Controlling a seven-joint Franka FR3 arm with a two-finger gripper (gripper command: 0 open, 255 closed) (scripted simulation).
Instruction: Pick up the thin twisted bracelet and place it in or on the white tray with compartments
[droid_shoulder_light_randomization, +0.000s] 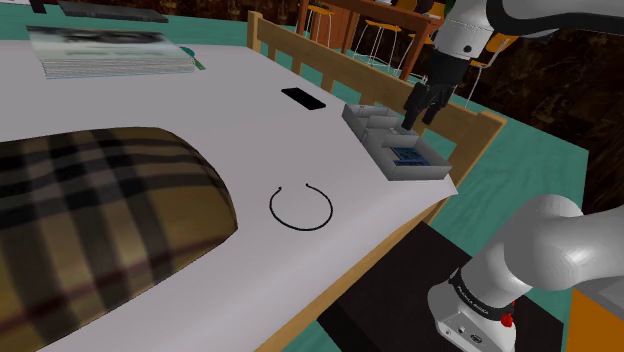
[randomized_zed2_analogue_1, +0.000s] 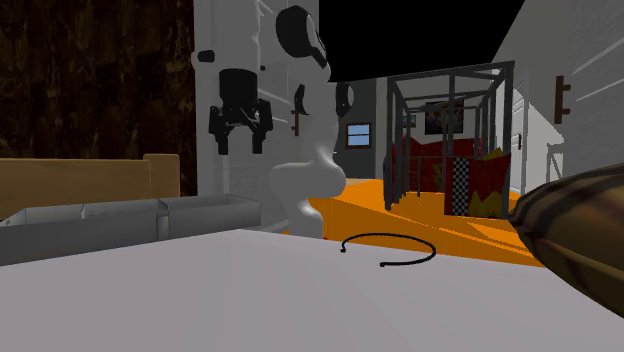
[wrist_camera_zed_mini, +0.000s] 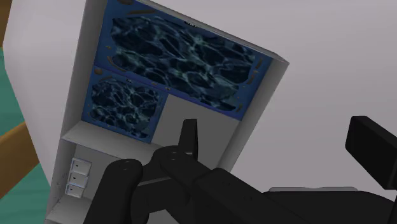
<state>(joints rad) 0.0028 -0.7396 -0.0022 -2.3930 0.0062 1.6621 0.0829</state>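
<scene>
My end effector hovered just above the white tray, fingers spread wide and holding nothing. The thin black bracelet lay flat on the bed, well apart from the tray toward the plaid cushion. It was a near-round open ring with no clear long axis, so I judged the next move was off the tray, toward the cushion, then down.

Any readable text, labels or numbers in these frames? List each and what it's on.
None can be read.
Lettering on the dark band of the arm's base: too small to read.
Print on the stack of papers: blurred.
Tray: blue pattern inside, no words.
</scene>
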